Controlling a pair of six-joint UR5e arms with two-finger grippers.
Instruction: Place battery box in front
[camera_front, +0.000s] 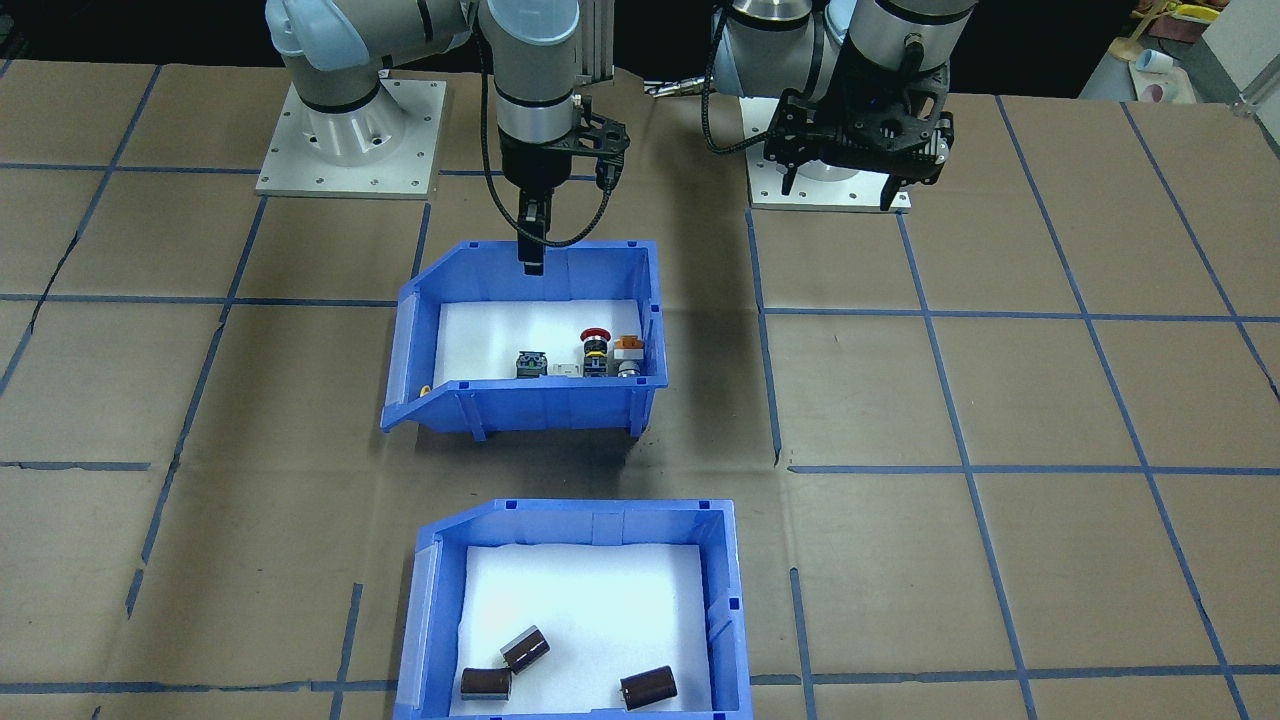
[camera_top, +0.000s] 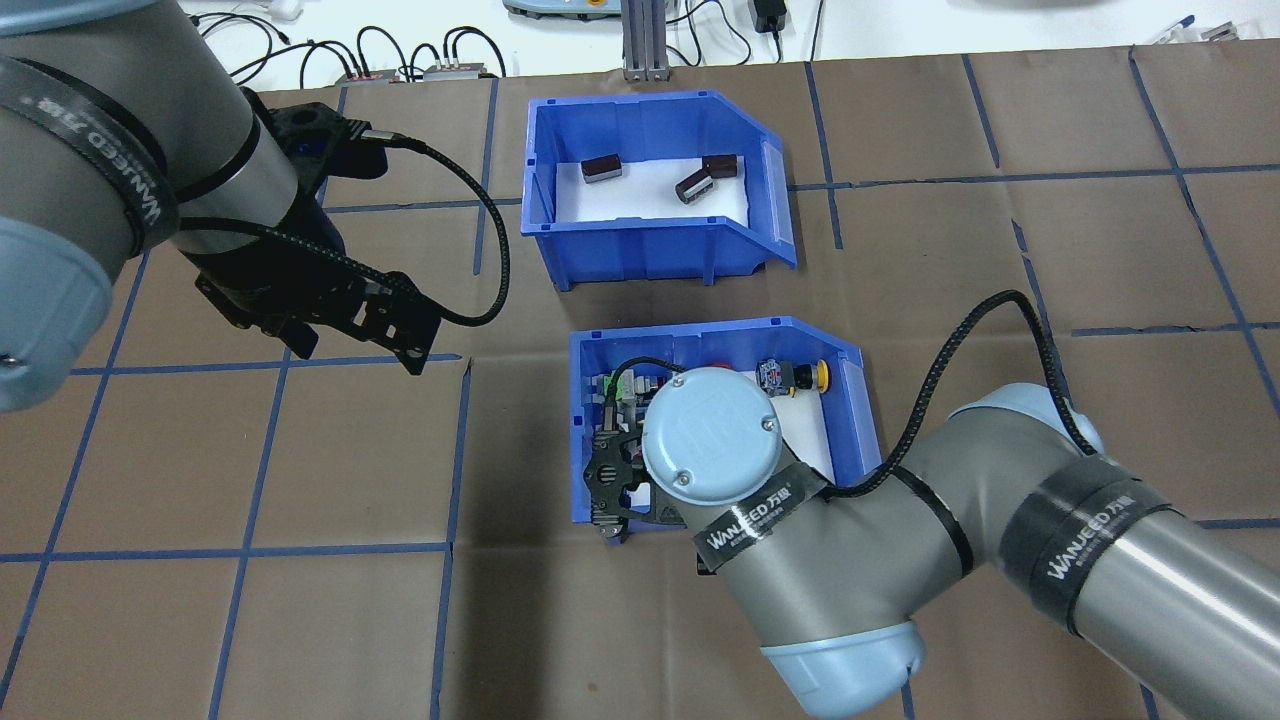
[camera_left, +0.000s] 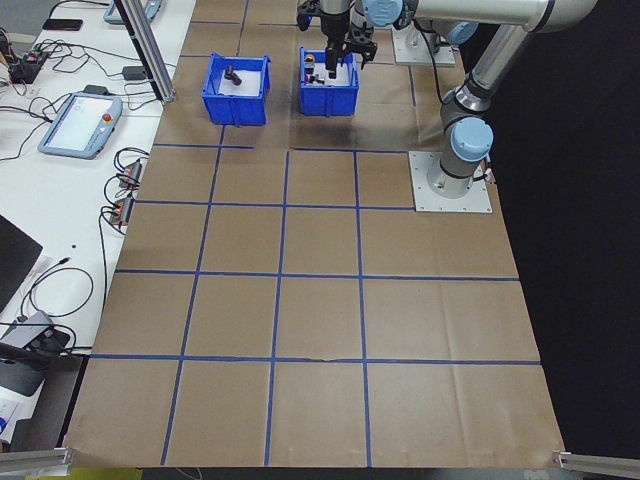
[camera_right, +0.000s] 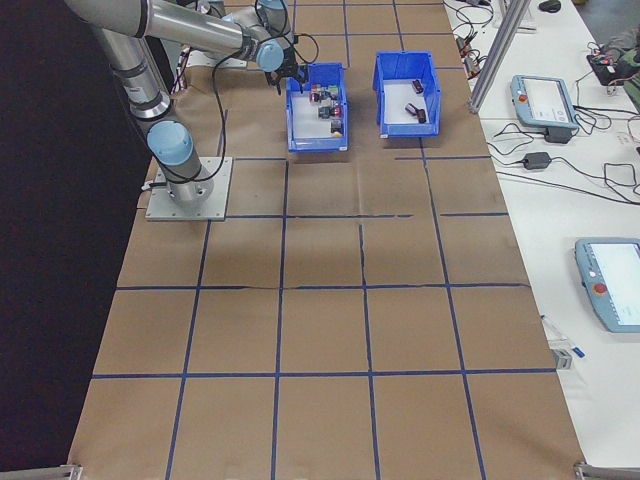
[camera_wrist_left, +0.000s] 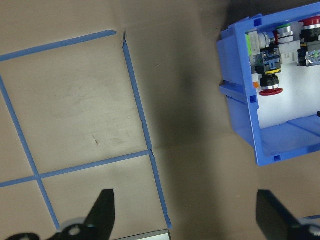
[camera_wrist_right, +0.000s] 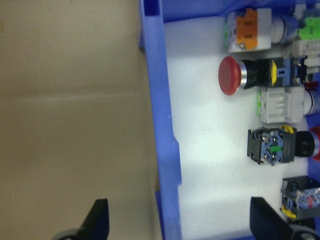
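The battery box (camera_front: 590, 520) is a blue bin with a white liner and three dark cells (camera_front: 525, 648). It sits on the side of the table far from the robot, also seen in the overhead view (camera_top: 640, 250). Between it and the robot stands a like blue bin (camera_front: 540, 405) (camera_top: 578, 400) holding coloured switches (camera_wrist_right: 240, 75). My right gripper (camera_front: 532, 255) (camera_wrist_right: 182, 227) is open, its fingers straddling that switch bin's wall (camera_wrist_right: 160, 100) on the robot's side. My left gripper (camera_top: 358, 358) (camera_wrist_left: 187, 215) hangs open over bare table, holding nothing.
Both arms' base plates (camera_front: 350, 140) (camera_front: 830, 185) are bolted at the robot's edge. Brown paper with blue tape lines covers the table (camera_front: 1000, 400). A metal post (camera_top: 640, 40), cables and teach pendants (camera_left: 80, 125) lie beyond the far edge.
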